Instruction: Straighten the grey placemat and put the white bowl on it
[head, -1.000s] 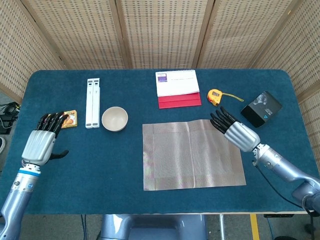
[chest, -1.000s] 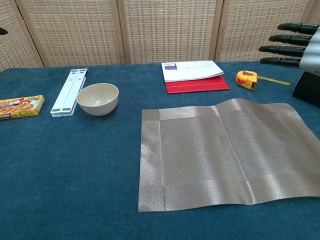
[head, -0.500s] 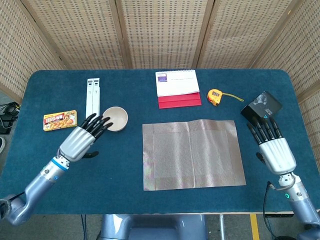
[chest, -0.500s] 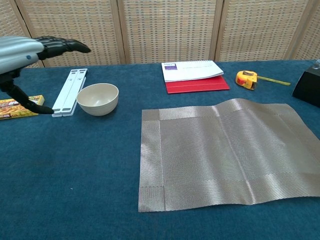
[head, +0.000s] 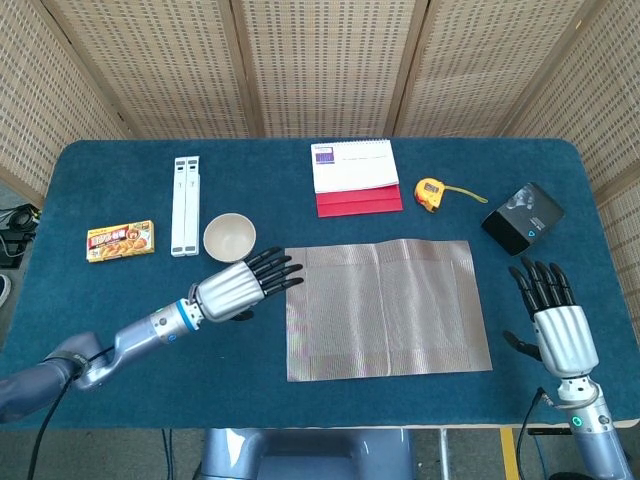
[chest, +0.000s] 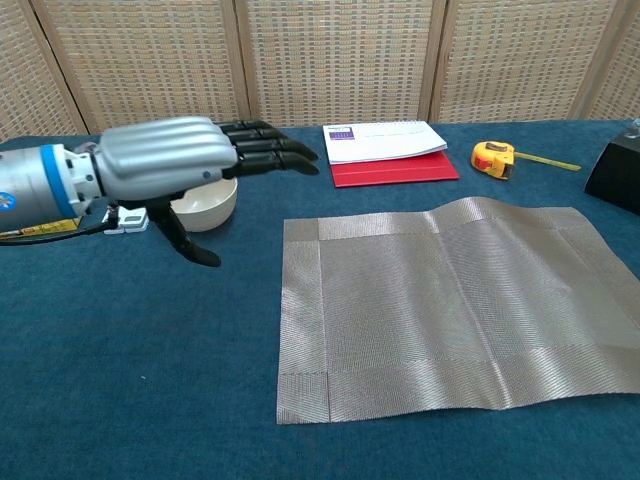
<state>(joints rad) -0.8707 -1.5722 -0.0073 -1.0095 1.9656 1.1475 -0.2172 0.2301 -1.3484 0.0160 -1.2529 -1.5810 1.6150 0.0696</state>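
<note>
The grey placemat (head: 385, 307) lies flat and square to the table's front edge in the middle of the blue table; it also fills the right of the chest view (chest: 450, 305). The white bowl (head: 229, 237) stands upright left of the mat, partly hidden in the chest view (chest: 210, 204) behind my left hand. My left hand (head: 240, 287) hovers open between bowl and mat, fingers stretched toward the mat's left edge, seen close in the chest view (chest: 175, 160). My right hand (head: 553, 321) is open off the mat's right side, holding nothing.
A white folded stand (head: 185, 204) and a yellow food box (head: 120, 240) lie left of the bowl. At the back sit a white-and-red calendar (head: 356, 176), a yellow tape measure (head: 431, 193) and a black box (head: 522, 217). Wicker screens close off the rear.
My left hand has swept right from the table's left edge to just below the bowl, near the mat. My right hand left the mat's top right corner and drew back to the right edge.
</note>
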